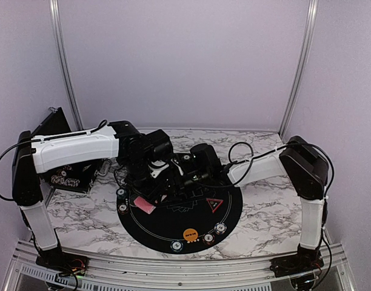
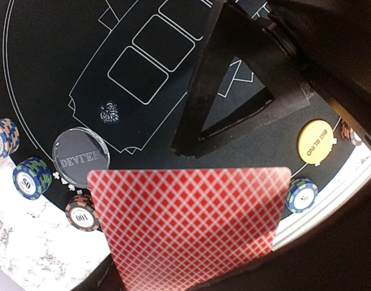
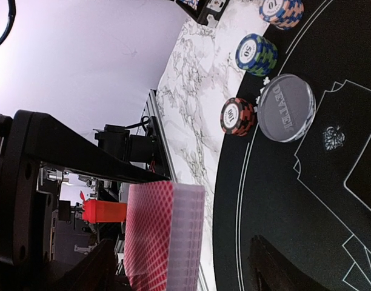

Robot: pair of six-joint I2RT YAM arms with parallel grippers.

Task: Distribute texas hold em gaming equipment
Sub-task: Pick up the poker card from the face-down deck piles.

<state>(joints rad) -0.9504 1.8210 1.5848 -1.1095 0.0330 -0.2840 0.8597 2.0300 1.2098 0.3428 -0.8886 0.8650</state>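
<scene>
Marble tabletop (image 1: 264, 206) carries the round black mat (image 1: 167, 233), and I judge I am holding the whole deck of cards over its left side. To do it well I should lower it flat and let go inside the rim, clear of the striped chips (image 2: 82, 212) beside it. My left gripper (image 1: 147, 197) pinches that deck, which hangs just beneath it. The right gripper (image 3: 140, 211), at the deck's 2 o'clock, is still closing.
</scene>
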